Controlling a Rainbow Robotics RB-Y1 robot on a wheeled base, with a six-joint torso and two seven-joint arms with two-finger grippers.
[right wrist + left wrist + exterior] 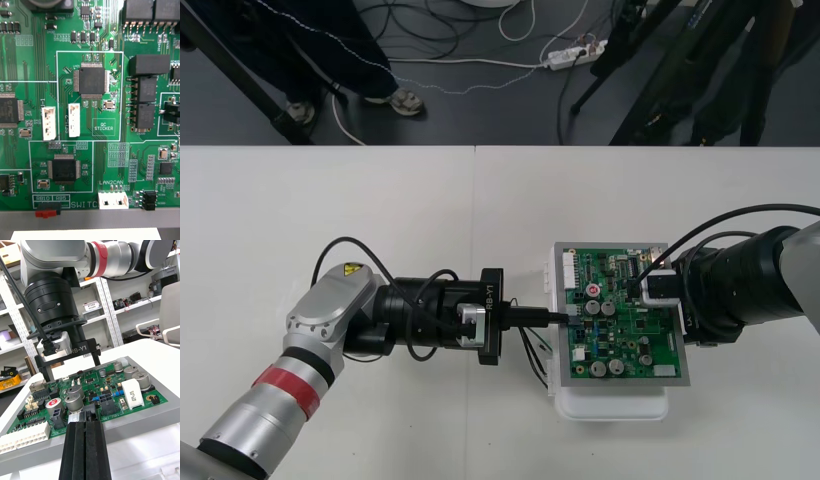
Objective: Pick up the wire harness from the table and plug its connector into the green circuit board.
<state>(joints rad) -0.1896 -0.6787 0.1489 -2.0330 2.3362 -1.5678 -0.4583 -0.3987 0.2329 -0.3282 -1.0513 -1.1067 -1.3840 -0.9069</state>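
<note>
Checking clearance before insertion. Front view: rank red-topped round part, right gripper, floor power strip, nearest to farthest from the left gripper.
1. Red-topped round part: on the green board, just past the left gripper.
2. Right gripper: down at the board's right edge.
3. Power strip: on the floor beyond the table.

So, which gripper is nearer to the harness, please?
Left. The left gripper is shut on the harness at the board's left edge; the open right gripper is down at the board's right edge.
</note>
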